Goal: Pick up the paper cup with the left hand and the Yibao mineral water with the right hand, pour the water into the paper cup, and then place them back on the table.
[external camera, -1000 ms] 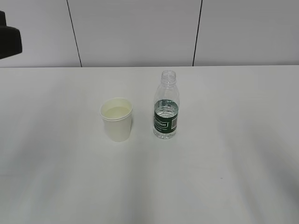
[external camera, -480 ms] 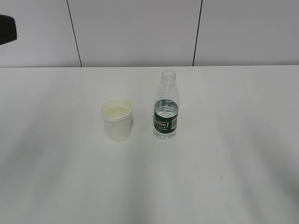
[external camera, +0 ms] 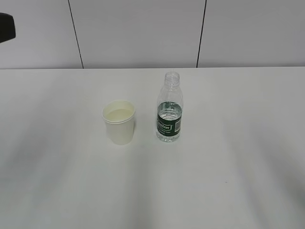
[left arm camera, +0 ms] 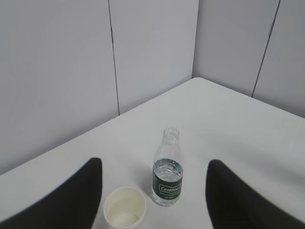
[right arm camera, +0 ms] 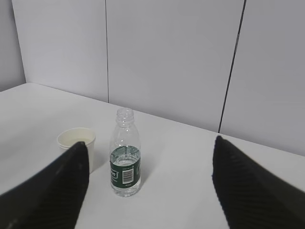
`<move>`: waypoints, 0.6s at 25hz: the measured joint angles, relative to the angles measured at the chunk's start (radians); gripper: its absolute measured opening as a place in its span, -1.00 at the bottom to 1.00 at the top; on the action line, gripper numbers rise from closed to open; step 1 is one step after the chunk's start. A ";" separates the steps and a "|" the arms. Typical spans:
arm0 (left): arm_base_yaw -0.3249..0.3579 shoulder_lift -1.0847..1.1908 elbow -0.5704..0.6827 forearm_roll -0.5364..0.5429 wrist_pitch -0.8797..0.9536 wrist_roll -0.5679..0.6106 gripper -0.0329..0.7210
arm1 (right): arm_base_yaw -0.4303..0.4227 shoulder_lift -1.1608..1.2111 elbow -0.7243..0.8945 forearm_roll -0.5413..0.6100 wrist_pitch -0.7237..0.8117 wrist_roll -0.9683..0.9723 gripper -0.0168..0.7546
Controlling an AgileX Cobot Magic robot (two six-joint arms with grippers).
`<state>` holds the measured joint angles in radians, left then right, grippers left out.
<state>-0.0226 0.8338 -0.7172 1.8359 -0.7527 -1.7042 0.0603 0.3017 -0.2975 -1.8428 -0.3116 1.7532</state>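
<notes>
Bench: large plain white flat bench [external camera: 228, 167].
Cup: small white paper cup [external camera: 119, 122], upright.
Bottle: clear ribbed green-labelled capless plastic bottle [external camera: 169, 108], just right.
Left tool [left arm camera: 152, 200]: released, empty.
Right tool [right arm camera: 150, 186]: released, empty.

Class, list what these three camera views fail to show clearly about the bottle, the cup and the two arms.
- Label lettering on the Yibao mineral water: too small in the exterior view.
- Paper cup: part hidden by a blurred finger in the right wrist view.
- Left end effector: fingers cut off by the frame's bottom edge.
- Left arm: mostly outside the exterior view; right arm absent.
</notes>
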 joint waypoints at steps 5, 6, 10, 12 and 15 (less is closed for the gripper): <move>0.000 0.000 0.001 -0.005 0.007 -0.004 0.32 | 0.000 0.000 0.000 0.000 0.000 0.000 0.58; 0.000 0.000 0.002 -0.023 0.010 0.006 0.32 | 0.000 0.000 0.000 0.000 0.000 0.000 0.58; 0.000 0.000 0.003 -0.219 0.037 0.096 0.32 | 0.000 0.000 0.000 0.000 0.000 0.000 0.58; 0.000 0.000 0.003 -0.341 0.074 0.150 0.32 | 0.000 0.000 0.000 0.000 0.000 0.000 0.58; 0.000 0.000 0.003 -0.545 0.157 0.224 0.32 | 0.000 0.000 0.000 0.000 0.000 0.000 0.58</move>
<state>-0.0226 0.8338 -0.7143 1.2913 -0.5952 -1.4805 0.0603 0.3017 -0.2975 -1.8428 -0.3116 1.7532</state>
